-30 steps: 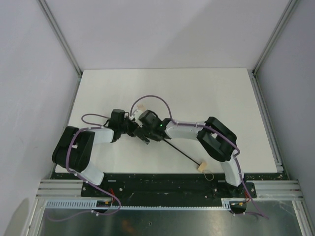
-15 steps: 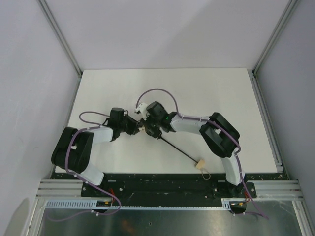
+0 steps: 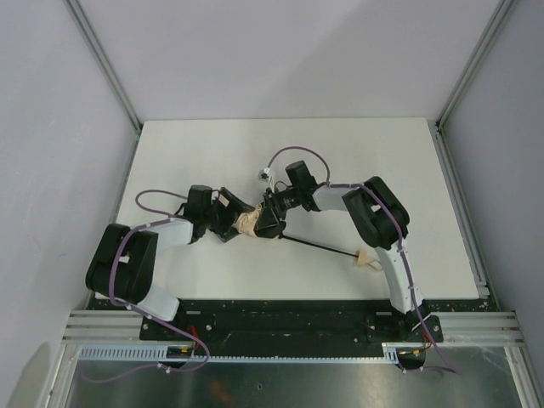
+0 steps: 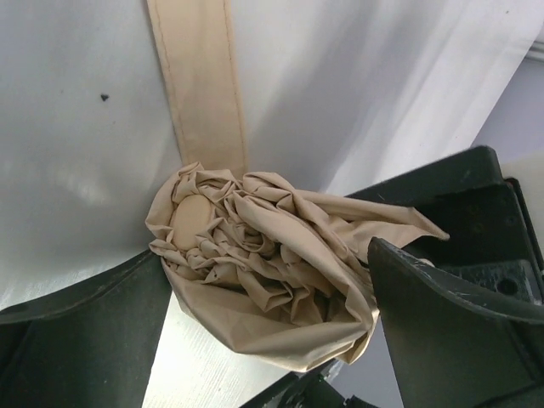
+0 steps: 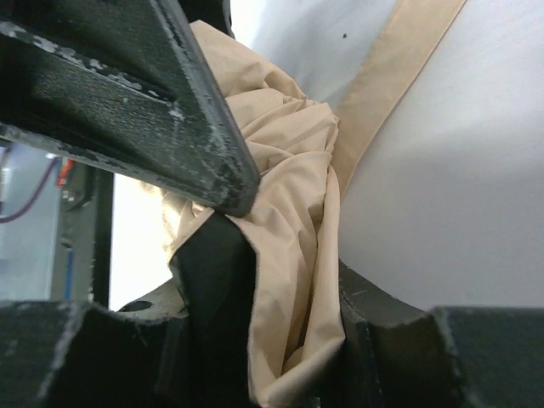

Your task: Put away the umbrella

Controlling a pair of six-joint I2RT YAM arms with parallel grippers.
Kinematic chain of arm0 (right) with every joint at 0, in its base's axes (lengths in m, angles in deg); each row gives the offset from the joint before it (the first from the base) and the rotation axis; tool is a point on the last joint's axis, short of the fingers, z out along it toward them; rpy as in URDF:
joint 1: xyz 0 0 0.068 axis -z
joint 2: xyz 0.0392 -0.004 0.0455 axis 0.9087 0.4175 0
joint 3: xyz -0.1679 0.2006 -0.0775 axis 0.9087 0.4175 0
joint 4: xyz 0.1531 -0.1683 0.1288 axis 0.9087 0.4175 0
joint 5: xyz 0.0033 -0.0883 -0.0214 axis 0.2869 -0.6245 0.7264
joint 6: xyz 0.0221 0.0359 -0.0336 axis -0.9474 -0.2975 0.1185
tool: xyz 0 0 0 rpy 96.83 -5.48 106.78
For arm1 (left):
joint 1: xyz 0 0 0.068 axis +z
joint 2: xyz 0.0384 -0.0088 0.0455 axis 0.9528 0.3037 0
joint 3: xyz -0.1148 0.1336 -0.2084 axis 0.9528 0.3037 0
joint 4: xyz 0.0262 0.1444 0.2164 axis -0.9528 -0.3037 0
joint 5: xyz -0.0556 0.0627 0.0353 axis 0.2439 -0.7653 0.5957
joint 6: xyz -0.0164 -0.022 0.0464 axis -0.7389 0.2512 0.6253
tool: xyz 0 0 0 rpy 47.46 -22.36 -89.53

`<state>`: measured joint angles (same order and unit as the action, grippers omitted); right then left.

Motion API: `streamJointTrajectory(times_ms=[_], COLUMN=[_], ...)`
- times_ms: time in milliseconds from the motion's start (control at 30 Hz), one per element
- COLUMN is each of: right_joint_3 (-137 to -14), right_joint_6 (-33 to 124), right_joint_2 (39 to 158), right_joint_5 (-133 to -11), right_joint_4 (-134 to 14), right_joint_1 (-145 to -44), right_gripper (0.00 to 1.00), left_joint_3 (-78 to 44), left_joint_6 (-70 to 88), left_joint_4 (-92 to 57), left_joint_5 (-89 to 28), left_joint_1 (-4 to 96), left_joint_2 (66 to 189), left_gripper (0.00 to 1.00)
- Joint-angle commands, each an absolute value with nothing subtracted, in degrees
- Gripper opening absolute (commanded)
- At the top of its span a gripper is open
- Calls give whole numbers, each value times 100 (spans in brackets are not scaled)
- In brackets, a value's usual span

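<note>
The umbrella's crumpled beige canopy [image 3: 249, 223] lies on the white table between both grippers. Its thin black shaft [image 3: 319, 246] runs right to the small tan handle [image 3: 367, 258]. My left gripper [image 3: 231, 223] is at the canopy's left end. In the left wrist view the gripper [image 4: 268, 259] is open, its fingers wide on either side of the fabric bundle [image 4: 255, 280]. My right gripper [image 3: 270, 223] is at the canopy's right end. In the right wrist view it [image 5: 297, 297] is shut on a fold of the canopy [image 5: 289, 170]. A flat beige strap [image 4: 200, 85] trails from the bundle.
The table [image 3: 382, 161] is walled by grey panels, with metal rails [image 3: 459, 204] along its sides. Both arm bases stand at the near edge [image 3: 280, 293]. A purple cable [image 3: 297, 153] loops over the right wrist.
The left gripper has opened off the canopy and the right gripper has shut on it. The right wrist swung toward the back, and the handle end swept away from the near edge.
</note>
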<state>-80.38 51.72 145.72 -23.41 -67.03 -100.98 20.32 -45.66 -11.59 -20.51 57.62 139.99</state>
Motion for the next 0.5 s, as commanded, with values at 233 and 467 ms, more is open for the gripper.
streamJointTrajectory(times_ms=[233, 467], right_joint_3=[-7722, -7730], right_joint_6=[4036, 3416], right_joint_2=[15387, 15413], right_joint_5=[-1802, -1811], right_joint_4=[-7200, -7748], right_joint_1=[-9957, -9993], right_gripper=[0, 0], left_joint_3=[1996, 1734], left_joint_6=[-4738, -5161], left_joint_4=[-1730, -1609], left_joint_5=[-1502, -1674], left_joint_1=[5717, 5165], left_joint_2=[13890, 14570], left_gripper=[99, 93])
